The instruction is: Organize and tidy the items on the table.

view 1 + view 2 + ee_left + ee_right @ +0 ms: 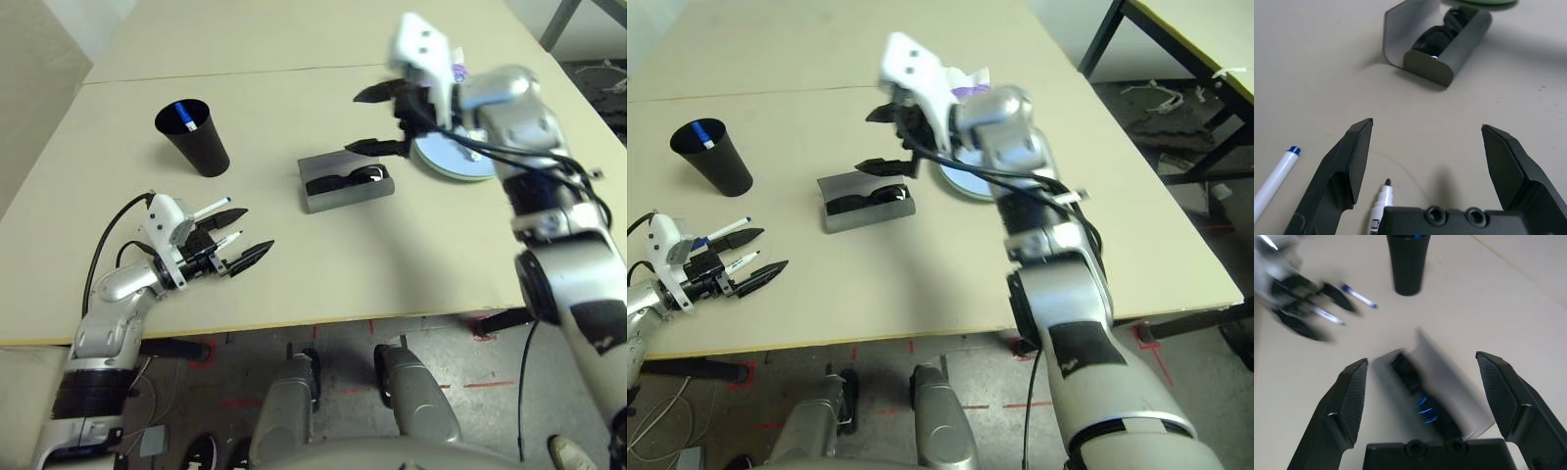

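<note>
The tidying is judged to be partly done. Black sunglasses [345, 181] are laid in an open grey rigid case [351, 199] at the centre of the left eye view, and a blue-capped pen [185, 117] is stood in a tall black cup [201, 147] at upper left. A light-blue round plate [441, 155] is set on a light-green round plate [464, 177] at upper right, with something white and crumpled on top, partly hidden by the right arm.

Left to be done, it seems: the case is to be closed, and two slim white markers are to be put away, probably in the cup. Both are lying at middle left on the beige bench [294, 264]: a blue-ended white marker [1278, 178] and a dark-tipped white marker [1382, 208], whose nib is exposed.

The left pincer [257, 233] is held open and empty near them; its reach to the markers could be hampered by its own closeness to both. The right pincer [364, 119] is also open and empty, poised behind the case. By the right arm, a white and purple tissue box [458, 67] is partly hidden. The case could be nudged if the right pincer is lowered carelessly.
</note>
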Action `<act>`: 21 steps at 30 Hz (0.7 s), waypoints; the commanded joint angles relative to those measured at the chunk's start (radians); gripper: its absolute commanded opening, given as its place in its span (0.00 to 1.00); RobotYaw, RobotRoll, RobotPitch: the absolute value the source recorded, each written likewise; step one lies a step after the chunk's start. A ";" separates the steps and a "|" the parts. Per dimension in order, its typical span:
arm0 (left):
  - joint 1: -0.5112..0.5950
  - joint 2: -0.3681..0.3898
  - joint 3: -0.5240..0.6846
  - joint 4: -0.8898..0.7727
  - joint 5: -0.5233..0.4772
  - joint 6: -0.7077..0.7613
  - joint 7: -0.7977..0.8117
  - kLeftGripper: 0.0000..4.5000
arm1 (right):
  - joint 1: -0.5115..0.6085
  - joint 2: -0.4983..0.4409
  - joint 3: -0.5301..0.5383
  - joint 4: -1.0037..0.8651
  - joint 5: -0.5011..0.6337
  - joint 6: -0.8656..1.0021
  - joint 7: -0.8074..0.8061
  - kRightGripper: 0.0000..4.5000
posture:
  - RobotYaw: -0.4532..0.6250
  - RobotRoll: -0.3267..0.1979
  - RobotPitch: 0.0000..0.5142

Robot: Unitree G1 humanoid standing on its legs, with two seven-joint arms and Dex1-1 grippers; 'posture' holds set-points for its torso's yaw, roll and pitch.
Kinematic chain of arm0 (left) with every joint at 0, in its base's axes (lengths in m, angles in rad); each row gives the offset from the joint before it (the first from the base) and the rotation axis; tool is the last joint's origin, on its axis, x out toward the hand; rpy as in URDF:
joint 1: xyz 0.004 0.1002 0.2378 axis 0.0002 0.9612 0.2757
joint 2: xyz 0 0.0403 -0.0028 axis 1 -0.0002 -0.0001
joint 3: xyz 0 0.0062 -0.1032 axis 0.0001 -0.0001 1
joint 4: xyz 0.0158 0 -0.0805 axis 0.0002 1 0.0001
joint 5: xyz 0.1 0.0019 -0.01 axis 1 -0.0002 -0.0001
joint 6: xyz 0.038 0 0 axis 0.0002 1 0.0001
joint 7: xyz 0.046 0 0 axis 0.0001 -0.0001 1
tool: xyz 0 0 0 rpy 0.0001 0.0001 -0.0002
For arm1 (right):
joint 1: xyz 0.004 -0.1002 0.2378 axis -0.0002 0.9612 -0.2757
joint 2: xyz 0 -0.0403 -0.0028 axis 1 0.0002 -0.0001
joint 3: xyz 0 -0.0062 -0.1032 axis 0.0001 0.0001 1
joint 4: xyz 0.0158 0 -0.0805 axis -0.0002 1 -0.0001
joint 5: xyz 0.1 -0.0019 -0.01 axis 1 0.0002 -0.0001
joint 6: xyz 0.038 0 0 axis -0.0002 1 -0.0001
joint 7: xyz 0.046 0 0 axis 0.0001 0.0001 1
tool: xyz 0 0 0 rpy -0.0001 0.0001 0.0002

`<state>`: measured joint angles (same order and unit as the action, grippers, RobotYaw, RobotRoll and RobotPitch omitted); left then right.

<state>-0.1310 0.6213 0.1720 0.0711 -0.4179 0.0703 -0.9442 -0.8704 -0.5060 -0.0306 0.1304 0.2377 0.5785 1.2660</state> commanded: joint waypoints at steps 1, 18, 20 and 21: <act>-0.017 0.001 -0.016 0.036 0.024 0.005 0.001 1.00 | 0.148 -0.068 -0.130 -0.184 0.163 0.107 -0.003 1.00 | 0.17 0.62 0.44; -0.321 -0.024 -0.059 0.303 0.158 0.038 0.146 1.00 | 0.670 -0.083 -0.187 -0.063 0.220 -0.589 0.168 1.00 | 0.13 0.62 0.41; -0.328 -0.026 -0.058 0.312 0.163 0.038 0.156 1.00 | 0.664 -0.071 -0.172 -0.038 0.225 -0.631 0.177 1.00 | 0.13 0.62 0.41; -0.331 -0.029 -0.055 0.317 0.166 0.040 0.169 1.00 | 0.662 -0.065 -0.165 -0.032 0.230 -0.642 0.174 1.00 | 0.14 0.62 0.41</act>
<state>-0.4639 0.5983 0.1152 0.3660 -0.2677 0.0997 -0.7899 -0.2029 -0.5776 -0.2122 0.0879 0.4643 -0.0300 1.4301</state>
